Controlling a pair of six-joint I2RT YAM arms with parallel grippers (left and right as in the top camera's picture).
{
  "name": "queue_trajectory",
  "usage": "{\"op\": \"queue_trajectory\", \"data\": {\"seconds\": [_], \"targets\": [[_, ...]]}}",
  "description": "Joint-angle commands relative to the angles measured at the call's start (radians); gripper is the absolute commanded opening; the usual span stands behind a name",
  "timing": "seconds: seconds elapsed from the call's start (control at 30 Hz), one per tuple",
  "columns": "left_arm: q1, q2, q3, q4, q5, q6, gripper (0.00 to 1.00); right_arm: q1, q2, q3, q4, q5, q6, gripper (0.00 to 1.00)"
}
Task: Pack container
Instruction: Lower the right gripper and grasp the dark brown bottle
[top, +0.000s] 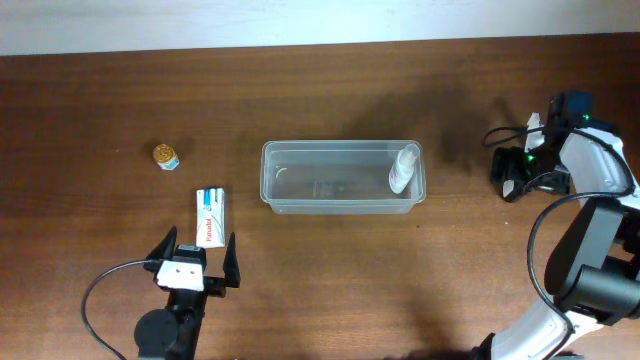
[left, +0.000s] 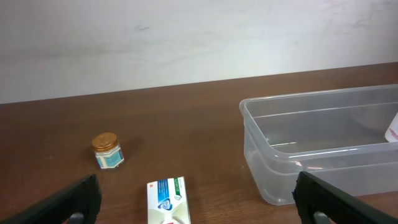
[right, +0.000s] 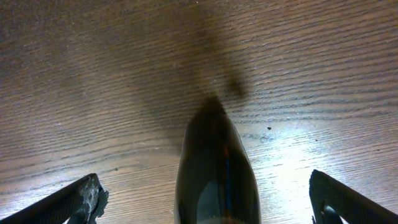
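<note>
The container (top: 340, 205) sits in the middle of the table (top: 100, 100), long side across and open top up, so either arm can drop things in from above. A small white bottle (top: 403, 168) rests inside at its right end; whether it lies flat or leans on the wall I cannot tell. From that, part of the packing looks done.

Three things are outside, two on the left and a dark object on the right. A flat box (top: 209, 216) lies face up near the container's left front corner. A little jar (top: 166, 156) with a gold lid stands upright farther left and back.

The left gripper (top: 202, 240) hangs at the near end of the box, fingers spread wide with nothing between them and lined up along the box's length. That placing suggests the box is its next pick. The right gripper (top: 508, 165) is well off to the right of the container, also spread wide and holding nothing. Its own camera shows the dark object between its fingers, so it seems ready to grasp it.

The box carries blue and white print with a red band toward its near end, and some lettering, but it is too small to read. The jar has a pale blue label, and I can make out none on the bottle; no brand can be read anywhere
</note>
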Motion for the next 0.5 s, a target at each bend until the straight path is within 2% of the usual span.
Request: {"op": "queue_trajectory", "data": {"seconds": [0.0,0.3,0.4,0.47], "targets": [[0.005,-0.005,-0.006,0.001,0.011,0.016,0.99,-0.006,0.008,-0.008,0.0,-0.014,-0.003,0.95],[0.005,-0.005,-0.006,0.001,0.011,0.016,0.99,-0.006,0.008,-0.008,0.002,-0.014,-0.002,0.68],[0.005,-0.005,-0.006,0.001,0.011,0.016,1.0,-0.006,0.008,-0.008,0.005,-0.014,-0.002,0.66],[0.005,-0.005,-0.006,0.001,0.011,0.016,0.99,-0.006,0.008,-0.008,0.008,-0.014,-0.002,0.59]]}}
